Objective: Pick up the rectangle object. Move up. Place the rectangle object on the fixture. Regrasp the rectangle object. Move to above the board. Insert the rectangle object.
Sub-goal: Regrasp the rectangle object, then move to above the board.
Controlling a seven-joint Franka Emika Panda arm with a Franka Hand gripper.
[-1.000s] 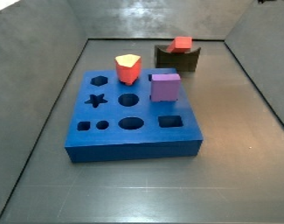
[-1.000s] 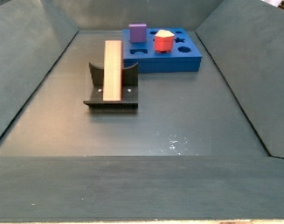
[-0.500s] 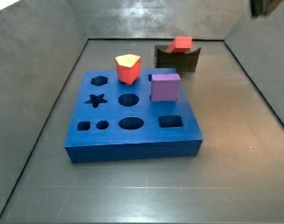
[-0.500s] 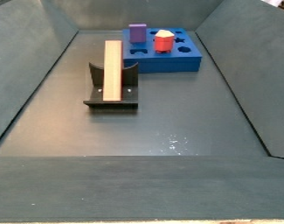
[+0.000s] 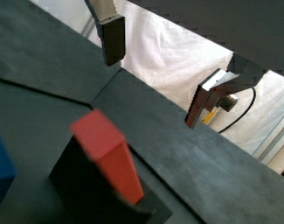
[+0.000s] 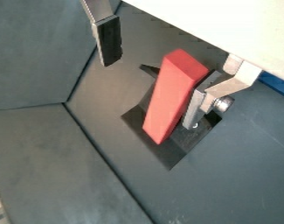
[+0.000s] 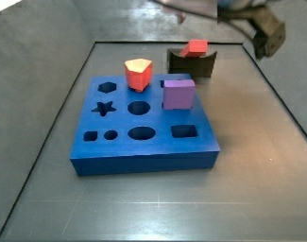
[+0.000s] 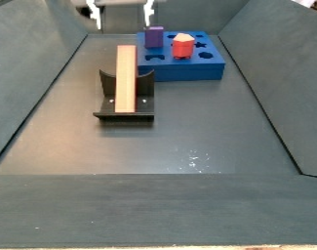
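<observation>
The red rectangle object (image 6: 173, 92) lies across the notch of the dark fixture (image 6: 168, 149), and shows in both wrist views (image 5: 109, 153). In a side view its red end (image 7: 196, 46) sticks up over the fixture (image 7: 191, 64); in a side view it looks pale and long (image 8: 124, 76) on the fixture (image 8: 124, 105). My gripper (image 6: 152, 87) is open and empty above the block, one finger (image 6: 109, 39) on each side and apart from it. It shows blurred in a side view (image 7: 259, 26) and at the far end in a side view (image 8: 120, 12). The blue board (image 7: 118, 142) lies nearby.
A purple cube (image 7: 179, 93) and a short red-orange prism (image 7: 139, 74) stand on the board; both also show in a side view (image 8: 154, 37) (image 8: 184, 45). Sloping grey walls (image 8: 44, 78) enclose the floor.
My gripper has come into both side views from above and now hangs over the fixture. The rectangle object, fixture and board have not moved.
</observation>
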